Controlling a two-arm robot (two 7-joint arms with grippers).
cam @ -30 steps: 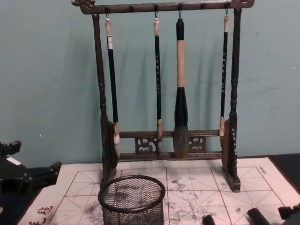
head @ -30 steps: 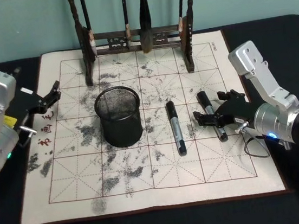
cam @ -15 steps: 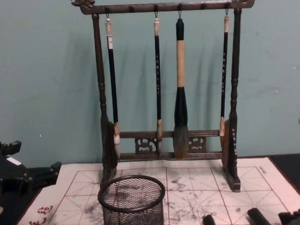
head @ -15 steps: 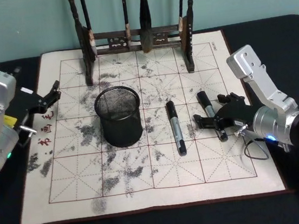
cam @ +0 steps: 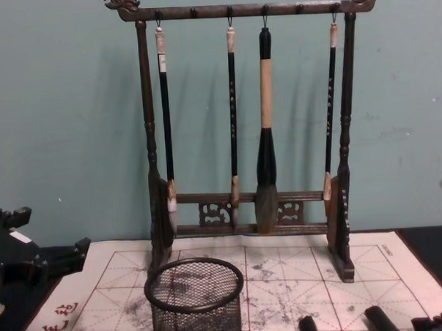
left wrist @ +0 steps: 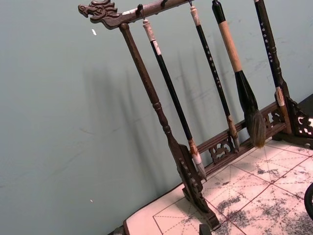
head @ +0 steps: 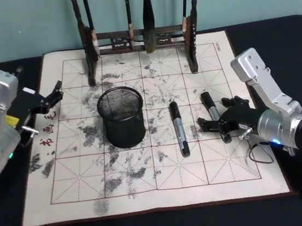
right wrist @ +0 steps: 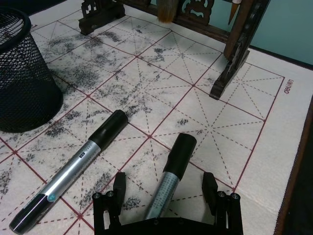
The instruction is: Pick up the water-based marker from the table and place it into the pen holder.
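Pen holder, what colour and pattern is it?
The pen holder is black wire mesh; the head view shows it best.

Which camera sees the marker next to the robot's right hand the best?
The right wrist view: the marker lies close up between the right gripper's open fingers. The head view shows it farther off, partly under the gripper. The chest view catches its black cap.

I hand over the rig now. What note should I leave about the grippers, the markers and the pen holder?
Right gripper: open, low over the mat, fingers either side of the right marker, not gripping.
Left gripper: open, parked at the mat's left edge.
Second marker lies on the mat between that one and the pen holder, which looks empty.
Done: approach. Left: grasp, lift, place in holder.
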